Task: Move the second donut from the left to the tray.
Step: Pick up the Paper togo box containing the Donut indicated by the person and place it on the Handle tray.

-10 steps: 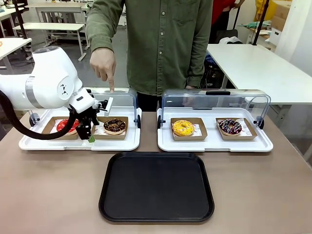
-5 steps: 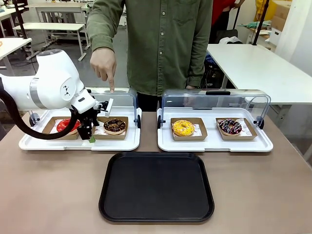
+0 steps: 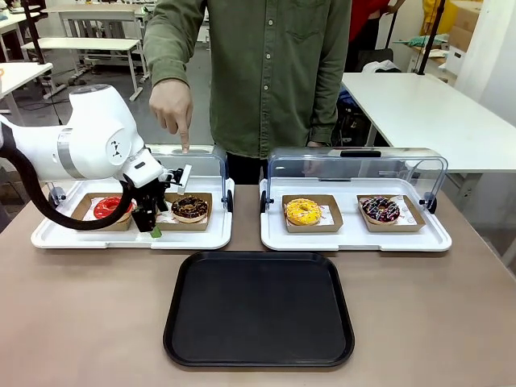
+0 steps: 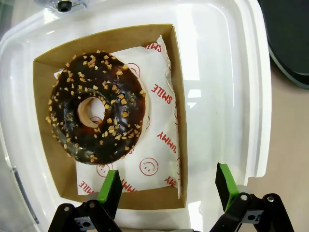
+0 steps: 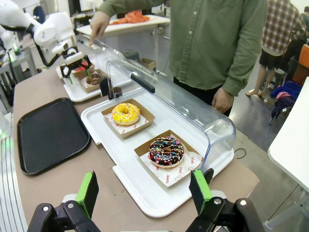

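Observation:
The second donut from the left is chocolate-iced with light sprinkles and lies in a brown cardboard box on white paper. My left gripper hangs open just over the box's near-left corner. In the left wrist view its green fingertips straddle the box's near corner and the paper liner, and my left gripper holds nothing. The black tray lies flat in front of the display trays. My right gripper is open, off to the right of the table. The person's finger points down behind the donut.
A red-iced donut shares the left white display tray. The right display tray holds a yellow donut and a dark drizzled donut. Clear domed lids stand raised behind both. The person stands close at the far edge.
My left arm has shifted a little to the right, bringing the open gripper nearer the chocolate donut's box. The person's pointing hand has stayed put.

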Tool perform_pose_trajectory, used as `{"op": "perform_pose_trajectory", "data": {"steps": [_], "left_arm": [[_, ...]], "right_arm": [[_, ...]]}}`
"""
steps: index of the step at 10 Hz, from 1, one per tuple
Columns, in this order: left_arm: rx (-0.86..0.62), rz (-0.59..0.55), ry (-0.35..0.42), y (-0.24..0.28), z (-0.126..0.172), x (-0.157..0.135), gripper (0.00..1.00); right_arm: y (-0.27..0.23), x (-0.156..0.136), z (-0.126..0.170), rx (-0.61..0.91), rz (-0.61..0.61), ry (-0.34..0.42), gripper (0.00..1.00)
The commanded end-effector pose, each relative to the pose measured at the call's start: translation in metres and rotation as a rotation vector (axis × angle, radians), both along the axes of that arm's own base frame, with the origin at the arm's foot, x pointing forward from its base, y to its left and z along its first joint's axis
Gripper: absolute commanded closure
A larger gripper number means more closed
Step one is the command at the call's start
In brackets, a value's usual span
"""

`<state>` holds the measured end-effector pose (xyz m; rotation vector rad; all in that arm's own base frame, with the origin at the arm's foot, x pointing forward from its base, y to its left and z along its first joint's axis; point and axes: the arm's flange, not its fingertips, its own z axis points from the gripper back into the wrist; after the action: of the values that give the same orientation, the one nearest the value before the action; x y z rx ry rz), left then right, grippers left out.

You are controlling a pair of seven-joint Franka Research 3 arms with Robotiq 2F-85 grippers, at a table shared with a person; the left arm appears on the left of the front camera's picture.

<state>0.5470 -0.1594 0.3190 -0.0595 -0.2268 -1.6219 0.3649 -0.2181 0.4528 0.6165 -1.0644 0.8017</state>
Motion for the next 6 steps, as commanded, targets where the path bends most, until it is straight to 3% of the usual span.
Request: {"op": "perform_pose_trajectory", "data": {"steps": [1, 2, 3, 4, 5, 6], "left_arm": [[0.015, -0.012, 0.013, 0.0021, 0.0008, 0.0034, 0.00], [0.018, -0.008, 0.014, 0.0020, -0.0001, 0.0026, 0.00], [0.022, -0.003, 0.018, 0.0016, 0.0004, 0.0030, 0.57], [0.026, 0.000, 0.022, 0.0011, 0.0002, 0.0035, 0.57], [0.029, -0.002, 0.023, 0.0006, 0.0002, 0.0022, 1.00], [0.036, -0.009, 0.024, -0.0004, 0.0009, 0.0016, 0.62]], "right_arm": [[-0.0002, 0.0029, 0.0002, 0.011, -0.001, -0.045, 0.00], [-0.0002, 0.0029, 0.0002, 0.011, -0.001, -0.045, 0.00], [-0.0002, 0.0029, 0.0002, 0.011, -0.001, -0.045, 0.00], [-0.0002, 0.0029, 0.0002, 0.011, -0.001, -0.045, 0.00], [-0.0002, 0.0029, 0.0002, 0.011, -0.001, -0.045, 0.00], [-0.0002, 0.0029, 0.0002, 0.011, -0.001, -0.045, 0.00]]}}
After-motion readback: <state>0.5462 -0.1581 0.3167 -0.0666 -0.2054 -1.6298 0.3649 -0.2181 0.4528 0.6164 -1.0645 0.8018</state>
